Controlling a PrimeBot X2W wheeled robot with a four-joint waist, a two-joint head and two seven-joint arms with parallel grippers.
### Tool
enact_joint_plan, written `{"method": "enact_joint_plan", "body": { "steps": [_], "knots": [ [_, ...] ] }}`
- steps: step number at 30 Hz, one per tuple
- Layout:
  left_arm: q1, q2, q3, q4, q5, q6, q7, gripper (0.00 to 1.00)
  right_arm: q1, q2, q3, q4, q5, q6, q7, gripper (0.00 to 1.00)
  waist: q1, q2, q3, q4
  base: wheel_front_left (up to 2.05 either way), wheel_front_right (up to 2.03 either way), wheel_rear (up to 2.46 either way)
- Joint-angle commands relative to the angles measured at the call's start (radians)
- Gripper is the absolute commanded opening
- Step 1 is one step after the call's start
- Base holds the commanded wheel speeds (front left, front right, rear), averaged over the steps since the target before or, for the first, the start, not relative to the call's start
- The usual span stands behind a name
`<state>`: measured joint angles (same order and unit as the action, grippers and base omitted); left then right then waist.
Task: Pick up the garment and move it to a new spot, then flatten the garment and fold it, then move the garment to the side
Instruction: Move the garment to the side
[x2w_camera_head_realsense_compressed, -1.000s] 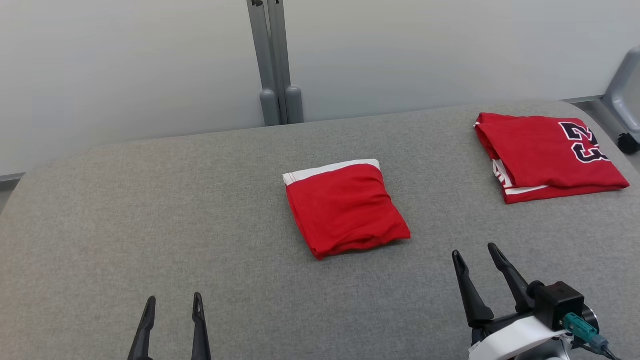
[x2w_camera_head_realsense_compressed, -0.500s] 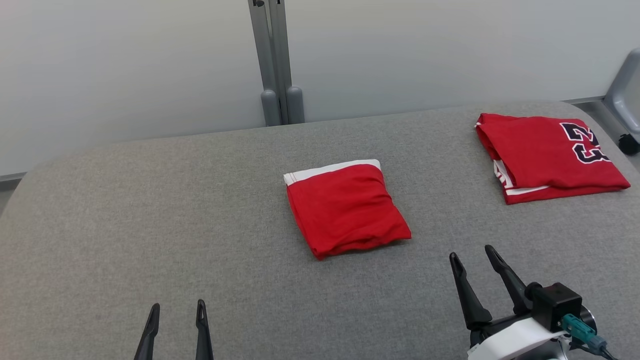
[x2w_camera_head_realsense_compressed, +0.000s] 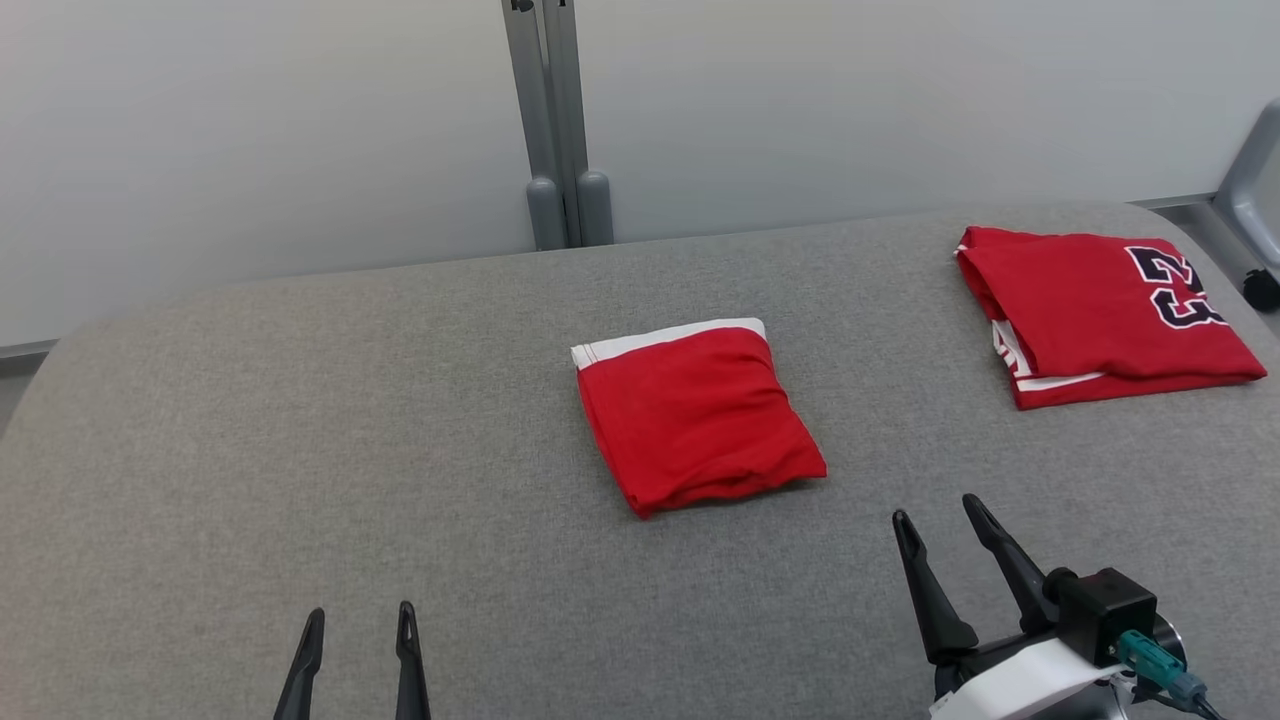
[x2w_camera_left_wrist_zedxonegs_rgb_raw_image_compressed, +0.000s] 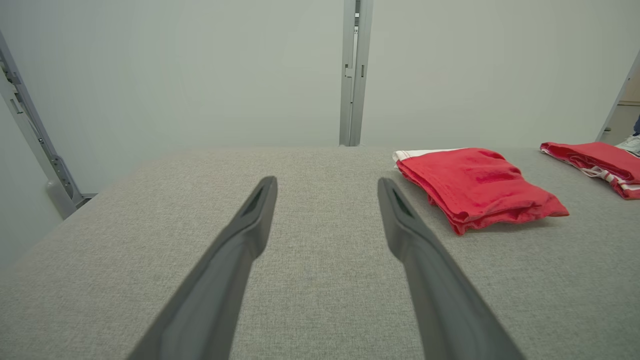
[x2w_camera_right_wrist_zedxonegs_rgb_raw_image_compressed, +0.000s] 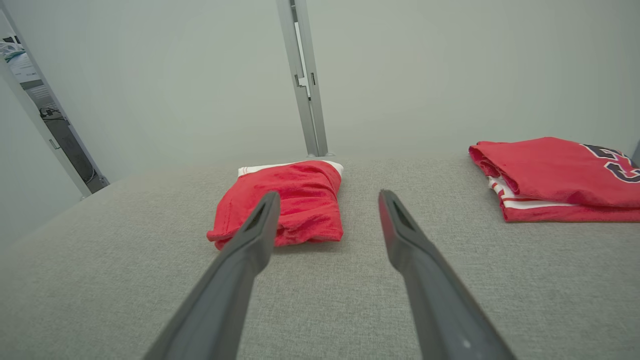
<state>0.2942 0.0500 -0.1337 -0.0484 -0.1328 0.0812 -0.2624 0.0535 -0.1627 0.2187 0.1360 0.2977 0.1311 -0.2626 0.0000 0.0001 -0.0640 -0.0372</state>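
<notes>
A folded red garment (x2w_camera_head_realsense_compressed: 695, 412) with a white band along its far edge lies in the middle of the grey table (x2w_camera_head_realsense_compressed: 300, 420). It also shows at the right in the left wrist view (x2w_camera_left_wrist_zedxonegs_rgb_raw_image_compressed: 477, 187) and centre-left in the right wrist view (x2w_camera_right_wrist_zedxonegs_rgb_raw_image_compressed: 287, 202). My left gripper (x2w_camera_head_realsense_compressed: 362, 622) stands open near the front edge, well to the garment's left and nearer to me. My right gripper (x2w_camera_head_realsense_compressed: 938, 512) is open too, just to the garment's near right, with a strip of bare table between them. Neither gripper holds anything.
A second folded red garment with a dark number (x2w_camera_head_realsense_compressed: 1100, 315) lies at the table's far right. A grey post (x2w_camera_head_realsense_compressed: 556, 120) stands behind the table against a pale wall. A grey chair part (x2w_camera_head_realsense_compressed: 1255, 190) shows at the far right edge.
Both grippers have stayed in about the same place. The whole view has shifted slightly, so the camera moved; the garments lie as before.
</notes>
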Motion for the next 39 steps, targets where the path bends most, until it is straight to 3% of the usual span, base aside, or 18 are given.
{"method": "enact_joint_plan", "body": {
  "steps": [1,6,10,15,20,25,30,39],
  "knots": [
    [-0.007,0.001,-0.002,0.003,-0.003,0.004,-0.003,1.00,0.003,-0.003,0.006,0.004,0.008,-0.001,-0.003,1.00,0.0000,-0.0001,0.005,0.004,0.00,0.00,0.00],
    [-0.028,0.001,-0.018,0.006,0.001,-0.002,-0.003,1.00,-0.041,-0.009,0.061,0.040,0.066,-0.001,-0.002,1.00,0.0000,-0.0001,0.029,0.021,0.00,0.00,0.00],
    [-0.047,0.001,-0.043,0.006,0.006,-0.010,-0.003,1.00,-0.126,-0.043,0.167,0.119,0.219,-0.001,-0.002,1.00,0.0000,-0.0001,0.059,0.037,0.00,0.00,0.00],
    [-0.088,0.001,-0.085,-0.002,0.011,-0.012,-0.003,1.00,-0.310,-0.155,0.333,0.208,0.481,-0.001,0.005,1.00,0.0000,-0.0001,0.125,0.069,0.00,0.00,0.00],
    [-0.147,0.001,-0.129,-0.002,0.001,-0.008,-0.003,1.00,-0.481,-0.278,0.427,0.253,0.695,-0.001,0.072,1.00,0.0000,-0.0001,0.203,0.119,0.00,0.00,0.00],
    [-0.196,0.001,-0.161,-0.004,-0.010,0.000,-0.003,1.00,-0.586,-0.370,0.466,0.273,0.876,-0.001,0.173,1.00,0.0000,-0.0001,0.271,0.163,0.00,0.00,0.00],
    [-0.232,0.001,-0.181,-0.001,-0.017,0.002,-0.003,1.00,-0.660,-0.419,0.472,0.300,1.042,-0.001,0.300,1.00,0.0000,-0.0001,0.323,0.193,0.00,0.00,0.00],
    [-0.272,0.001,-0.203,0.006,-0.013,-0.009,-0.003,1.00,-0.744,-0.433,0.501,0.364,1.142,-0.001,0.412,1.00,0.0000,-0.0001,0.371,0.225,0.00,0.00,0.00]
  ]
}}
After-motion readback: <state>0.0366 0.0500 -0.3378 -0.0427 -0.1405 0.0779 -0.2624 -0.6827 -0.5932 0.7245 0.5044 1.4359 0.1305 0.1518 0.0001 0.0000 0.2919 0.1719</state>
